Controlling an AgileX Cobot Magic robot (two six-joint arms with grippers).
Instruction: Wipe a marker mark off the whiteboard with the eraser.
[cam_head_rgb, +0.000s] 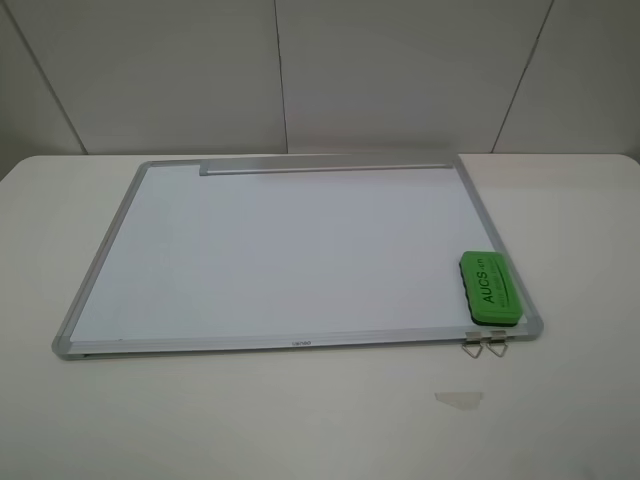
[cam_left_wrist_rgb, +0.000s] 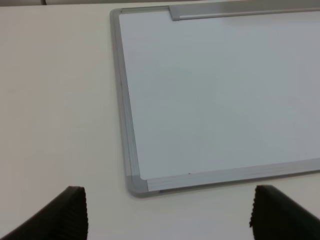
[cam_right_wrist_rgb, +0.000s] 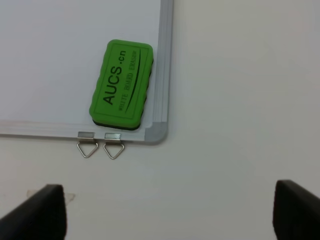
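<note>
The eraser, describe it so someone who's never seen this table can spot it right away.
Find the large silver-framed whiteboard lying flat on the pale table. In its near right corner sits a bright green rectangular block eraser, lettered "AUCS", just above two small metal triangle clips.

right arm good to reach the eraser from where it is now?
Probably yes. The eraser lies flat in the whiteboard's near right corner, top face exposed, nothing on it. The right gripper is open, fingers spread wide with bare table in between. Two metal clips on the frame edge sit clear of it.
</note>
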